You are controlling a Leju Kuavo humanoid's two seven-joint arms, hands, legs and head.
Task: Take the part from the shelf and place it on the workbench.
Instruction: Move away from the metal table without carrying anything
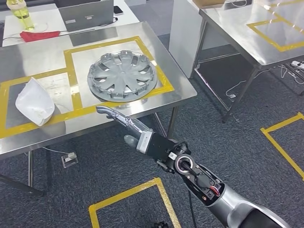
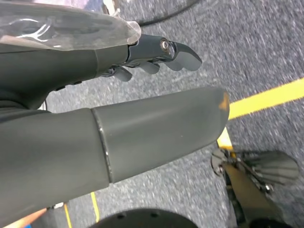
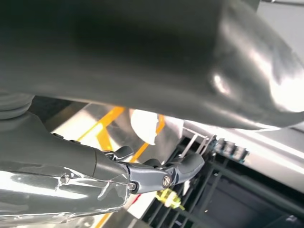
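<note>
The part, a silver wheel cover (image 1: 121, 76), lies flat inside a yellow-taped box on the steel workbench (image 1: 46, 61). My right hand (image 1: 125, 124) reaches in from the lower right and hovers at the bench's front edge, just in front of the wheel cover and not touching it. Its fingers are stretched out flat and hold nothing. The right wrist view shows the same right hand (image 3: 90, 166) with straight fingers (image 3: 179, 168) over the bench. My left hand (image 2: 90, 66) hangs over the carpet, fingers extended and empty.
A white bag-like object (image 1: 34, 101) lies on the bench's left part, also seen as the white object (image 3: 145, 126). Behind it are a laptop (image 1: 86, 14), a red cloth (image 1: 39, 34) and a bottle (image 1: 19, 14). A second steel table (image 1: 251, 33) stands at right. Yellow tape squares (image 1: 132, 190) mark the carpet.
</note>
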